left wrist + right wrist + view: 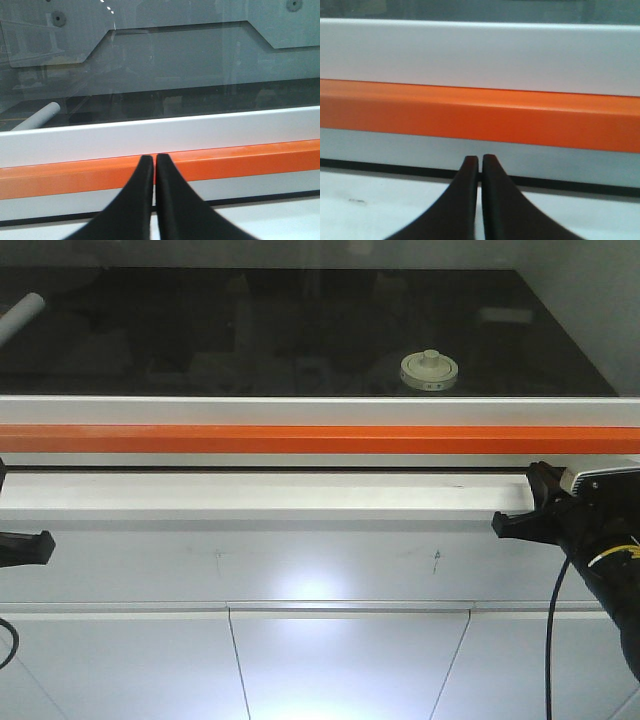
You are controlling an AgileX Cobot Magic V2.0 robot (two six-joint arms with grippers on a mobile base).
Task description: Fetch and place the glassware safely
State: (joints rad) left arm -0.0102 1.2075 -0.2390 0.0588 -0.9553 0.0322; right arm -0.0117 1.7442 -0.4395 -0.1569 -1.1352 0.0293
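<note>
- Finding the jar (430,383) standing on the black worktop (250,330), right of the middle, and topped by a cream-white lid (429,366) with a central knob; glass body under the lid too faint to be making out.
- Holding the left gripper (154,158) with its two black fingers (137,200) pressed together, clamping nothing, tips pointing toward the orange bar (240,160).
- Holding the right gripper (480,159) closed in the same way, gripping nothing, tips aiming at the orange bar from above the white ledge (260,495).
- Hanging low in front of that ledge, the left gripper at the left edge of the front view and the right gripper at the right edge.
- Sitting well apart from both grippers, beyond the ledge and the orange bar: the jar, lying nearer the right gripper, up and to the left of it in the front view, and far off to the right of the left gripper.
- Catching a pale tube (20,315) lying at the far left of the worktop, well apart from the jar.
</note>
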